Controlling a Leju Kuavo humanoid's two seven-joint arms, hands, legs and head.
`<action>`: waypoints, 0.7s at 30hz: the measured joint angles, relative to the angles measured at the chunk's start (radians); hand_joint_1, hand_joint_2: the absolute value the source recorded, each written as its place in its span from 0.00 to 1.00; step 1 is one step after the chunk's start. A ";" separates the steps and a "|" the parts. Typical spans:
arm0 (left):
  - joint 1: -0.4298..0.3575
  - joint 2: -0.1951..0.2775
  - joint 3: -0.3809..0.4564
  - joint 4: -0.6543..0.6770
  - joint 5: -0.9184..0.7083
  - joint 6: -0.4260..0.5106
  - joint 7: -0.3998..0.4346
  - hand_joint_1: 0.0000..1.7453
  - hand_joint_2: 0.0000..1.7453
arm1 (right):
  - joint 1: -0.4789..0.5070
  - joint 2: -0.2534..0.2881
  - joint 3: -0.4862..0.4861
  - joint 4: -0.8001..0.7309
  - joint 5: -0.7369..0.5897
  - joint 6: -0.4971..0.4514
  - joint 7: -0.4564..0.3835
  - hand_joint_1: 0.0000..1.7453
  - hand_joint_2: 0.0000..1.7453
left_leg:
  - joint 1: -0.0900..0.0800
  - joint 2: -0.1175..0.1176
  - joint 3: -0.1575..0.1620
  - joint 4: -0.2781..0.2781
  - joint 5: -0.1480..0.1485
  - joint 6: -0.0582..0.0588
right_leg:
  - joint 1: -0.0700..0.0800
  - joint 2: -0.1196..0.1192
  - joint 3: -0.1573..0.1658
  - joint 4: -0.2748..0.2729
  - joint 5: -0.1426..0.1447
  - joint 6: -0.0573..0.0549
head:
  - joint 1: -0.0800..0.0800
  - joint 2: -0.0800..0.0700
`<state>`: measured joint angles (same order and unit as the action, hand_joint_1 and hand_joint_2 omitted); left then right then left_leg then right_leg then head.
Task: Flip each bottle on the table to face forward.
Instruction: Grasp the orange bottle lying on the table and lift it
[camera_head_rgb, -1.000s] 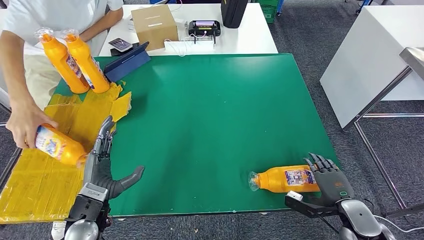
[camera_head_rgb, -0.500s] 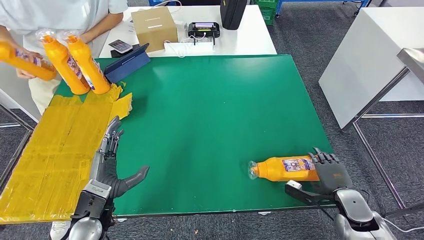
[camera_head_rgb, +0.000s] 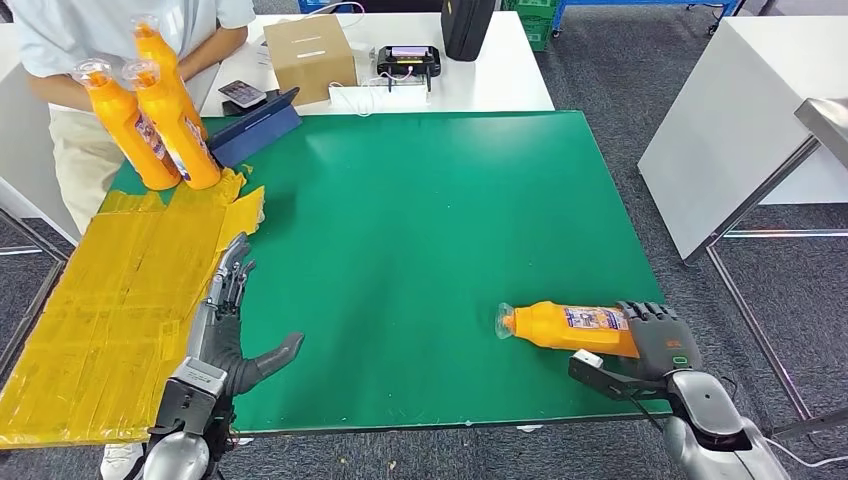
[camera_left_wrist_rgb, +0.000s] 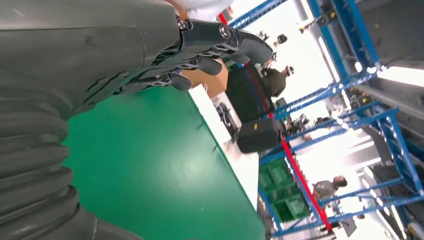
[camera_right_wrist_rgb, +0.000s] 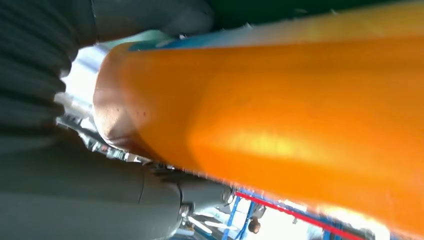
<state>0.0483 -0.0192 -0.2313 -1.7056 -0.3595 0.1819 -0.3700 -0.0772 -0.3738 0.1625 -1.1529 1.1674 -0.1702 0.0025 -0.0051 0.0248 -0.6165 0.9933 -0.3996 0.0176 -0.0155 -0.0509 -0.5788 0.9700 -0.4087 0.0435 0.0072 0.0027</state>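
1. While the orange bottle (camera_head_rgb: 565, 328) lies on its side near the green table's (camera_head_rgb: 430, 210) front right edge, cap toward the middle, my right hand (camera_head_rgb: 655, 340) wraps its base, probably to turn it.
2. My left hand (camera_head_rgb: 225, 330) hovers spread and holding nothing high above the tabletop, beside the yellow sheet (camera_head_rgb: 110, 310).
3. Three upright bottles (camera_head_rgb: 150, 110) stand at the far left corner, near a person (camera_head_rgb: 120, 30).
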 joint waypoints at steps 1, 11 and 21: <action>0.001 0.000 -0.003 0.000 -0.004 -0.009 0.009 0.00 1.00 | 0.006 0.018 -0.003 -0.014 -0.025 -0.032 -0.012 1.00 1.00 | 0.000 0.000 -0.001 0.000 0.000 0.000 | 0.000 0.000 0.000 0.000 0.000 0.000 | 0.000 0.000; 0.005 0.000 -0.057 0.010 0.008 -0.112 0.099 0.00 1.00 | 0.084 0.251 -0.028 -0.278 -0.239 -0.350 -0.129 1.00 1.00 | 0.002 0.000 -0.006 0.000 0.001 -0.003 | 0.002 0.000 -0.007 0.002 -0.001 -0.003 | -0.001 0.000; -0.015 0.000 -0.091 0.043 0.030 -0.121 0.103 0.00 1.00 | 0.116 0.383 -0.024 -0.409 -0.458 -0.362 -0.247 1.00 1.00 | 0.001 0.000 -0.009 0.000 0.001 -0.003 | 0.001 -0.001 -0.010 0.002 -0.001 -0.003 | 0.000 0.000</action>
<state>0.0336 -0.0193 -0.3226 -1.6624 -0.3297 0.0605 -0.2668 0.0392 0.0095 0.1383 -1.5623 0.7091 -0.5317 -0.2445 -0.0042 0.0244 -0.6258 0.9931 -0.3983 0.0150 -0.0142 -0.0514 -0.5884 0.9715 -0.4100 0.0406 0.0071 0.0027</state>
